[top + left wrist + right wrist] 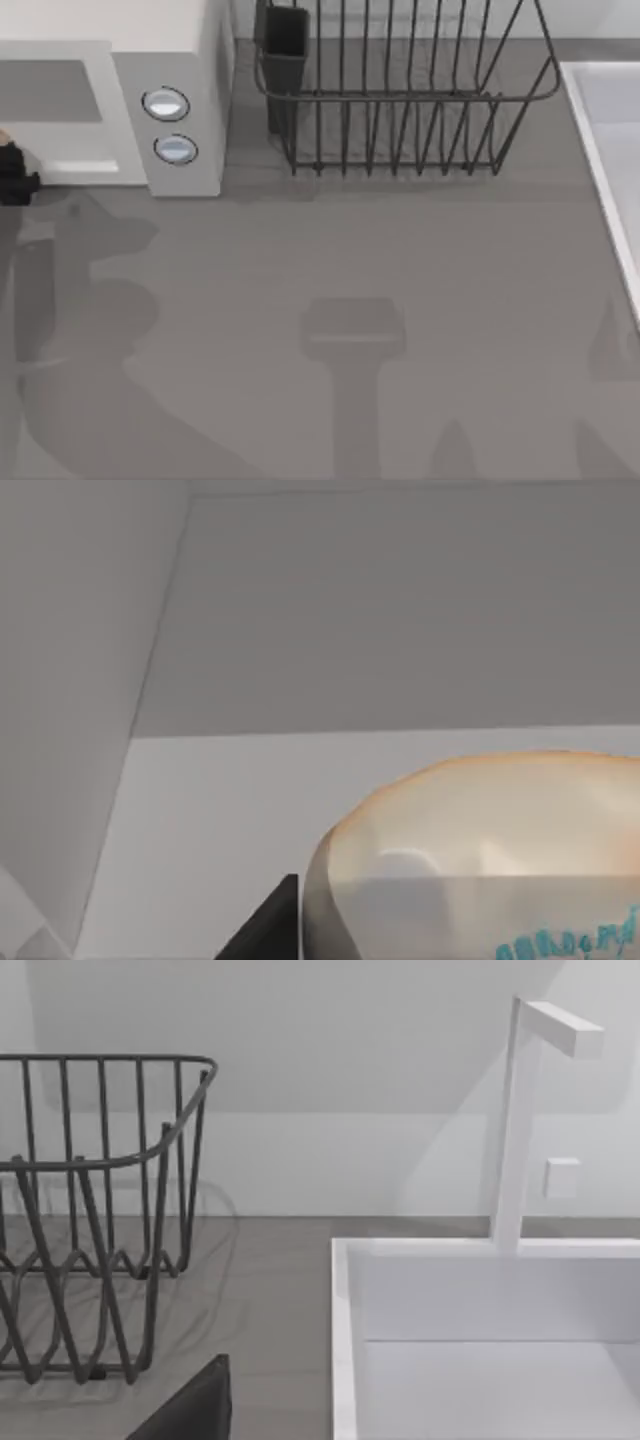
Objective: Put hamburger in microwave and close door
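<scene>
Because the hamburger (480,860) had to go inside, the left pincer (12,175) gripped it at the microwave (180,60) cavity mouth, by my judgement; the right pincer's state I cannot tell.

Left gripper (12,178): black, blocky; finger (262,930) matte black, apparently angular.

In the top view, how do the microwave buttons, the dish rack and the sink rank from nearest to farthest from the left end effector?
Left end effector, far left edge.
1. Microwave buttons, left.
2. Dish rack, top centre.
3. Sink, far right.
</scene>
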Action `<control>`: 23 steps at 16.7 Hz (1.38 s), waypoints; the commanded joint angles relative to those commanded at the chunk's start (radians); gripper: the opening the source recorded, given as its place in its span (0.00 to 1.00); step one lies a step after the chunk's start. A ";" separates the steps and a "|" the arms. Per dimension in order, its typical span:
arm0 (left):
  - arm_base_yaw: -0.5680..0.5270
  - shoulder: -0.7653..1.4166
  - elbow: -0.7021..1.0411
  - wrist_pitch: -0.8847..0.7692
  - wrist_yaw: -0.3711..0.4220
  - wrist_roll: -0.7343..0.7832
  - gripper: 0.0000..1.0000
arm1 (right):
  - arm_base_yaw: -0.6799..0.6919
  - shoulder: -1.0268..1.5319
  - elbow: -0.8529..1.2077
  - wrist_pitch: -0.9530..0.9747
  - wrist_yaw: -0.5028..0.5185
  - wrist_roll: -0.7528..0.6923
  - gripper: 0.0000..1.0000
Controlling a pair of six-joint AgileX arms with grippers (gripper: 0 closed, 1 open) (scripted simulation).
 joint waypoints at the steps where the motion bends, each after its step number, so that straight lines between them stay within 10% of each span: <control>1: -0.001 0.007 -0.006 0.031 0.007 -0.019 0.00 | 0.000 0.000 0.000 0.000 0.000 0.000 1.00; 11: -0.008 0.038 0.029 0.043 0.010 -0.038 0.00 | 0.000 0.000 0.000 0.000 0.000 0.000 1.00; 23: -0.077 0.380 0.652 -0.201 -0.048 -0.067 0.00 | 0.000 0.000 0.000 0.000 0.000 0.000 1.00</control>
